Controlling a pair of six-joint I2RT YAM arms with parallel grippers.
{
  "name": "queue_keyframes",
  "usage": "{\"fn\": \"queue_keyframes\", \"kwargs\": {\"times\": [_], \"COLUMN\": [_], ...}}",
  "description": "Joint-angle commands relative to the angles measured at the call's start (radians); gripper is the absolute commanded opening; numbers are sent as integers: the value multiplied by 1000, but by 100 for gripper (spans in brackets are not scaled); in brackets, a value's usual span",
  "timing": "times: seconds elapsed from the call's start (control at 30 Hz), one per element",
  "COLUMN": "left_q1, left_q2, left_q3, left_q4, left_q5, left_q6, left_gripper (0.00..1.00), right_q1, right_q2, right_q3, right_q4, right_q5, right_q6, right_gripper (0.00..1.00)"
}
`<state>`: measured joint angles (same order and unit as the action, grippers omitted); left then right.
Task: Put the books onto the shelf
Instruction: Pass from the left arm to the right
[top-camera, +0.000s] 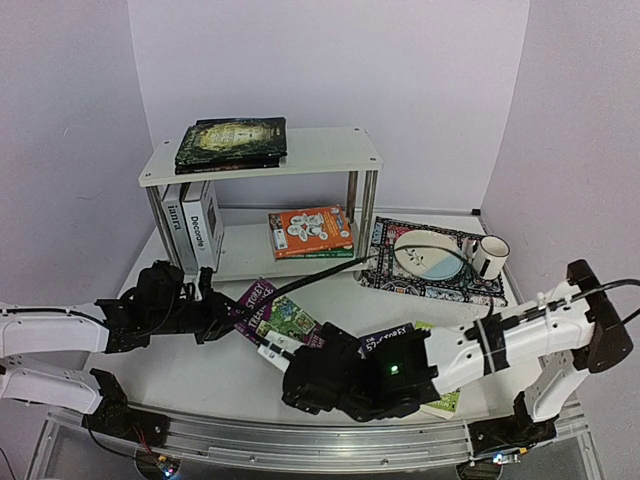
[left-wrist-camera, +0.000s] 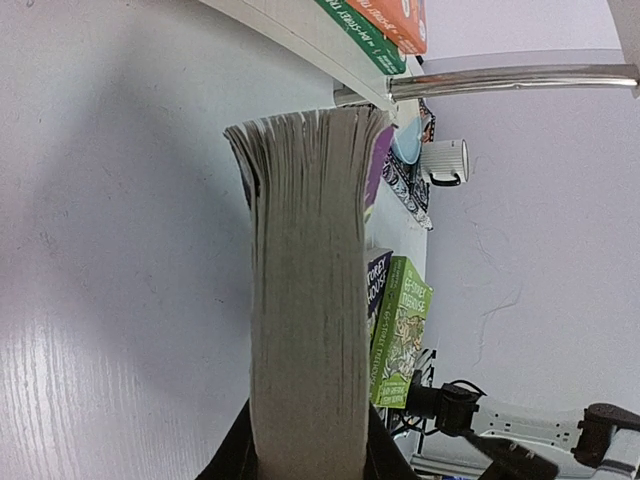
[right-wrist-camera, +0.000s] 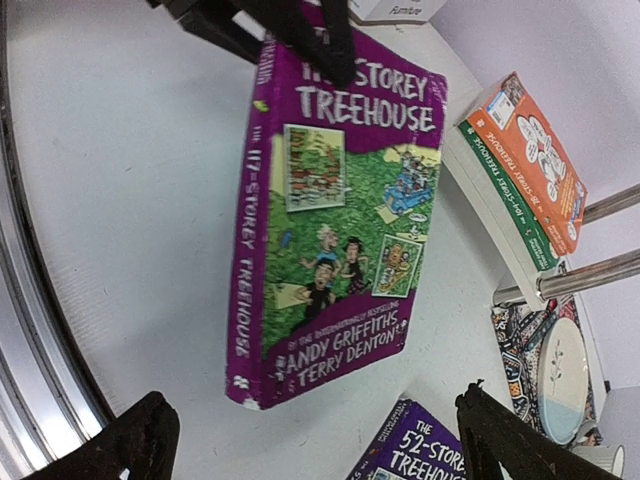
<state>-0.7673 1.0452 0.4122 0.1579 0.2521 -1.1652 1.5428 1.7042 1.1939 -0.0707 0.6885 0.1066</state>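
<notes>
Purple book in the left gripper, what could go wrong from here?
1. The left gripper pinches the purple book only at one end, so it could sag or slip out.
2. The right gripper hangs open close by the book; moving or closing it could knock the book loose.
3. On the way to the shelf, the book could catch a chrome post or the orange book on the lower board.

I see a gap on the lower board (top-camera: 245, 258) of the shelf (top-camera: 330, 148) between white hardbacks (top-camera: 195, 228) and orange book (top-camera: 310, 228), chrome posts (top-camera: 365, 212) at its right end, purple book (top-camera: 268, 310) hanging in front
</notes>
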Motion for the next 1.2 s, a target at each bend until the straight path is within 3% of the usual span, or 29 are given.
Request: {"fn": "queue_keyframes", "kwargs": {"times": [0.0, 0.43, 0.77, 1.17], "left_q1": [-8, -14, -18, -24], "left_q2": [9, 22, 23, 3], "left_q3": [20, -6, -19, -41], "left_q4": [111, 111, 109, 108], "left_q5": [-5, -48, -36, -40], "left_q6": [-55, -157, -208, -253], "left_gripper": [1, 0, 0, 0], "right_q1": [42, 71, 50, -13], "right_q2": [132, 327, 476, 596], "right_q3": [109, 255, 413, 539], "right_q4": [-95, -175, -185, -162], "right_q5": [144, 203, 370, 378], "right_q6": [-12, 25, -41, -154], "right_gripper": [98, 96, 91, 74]}}
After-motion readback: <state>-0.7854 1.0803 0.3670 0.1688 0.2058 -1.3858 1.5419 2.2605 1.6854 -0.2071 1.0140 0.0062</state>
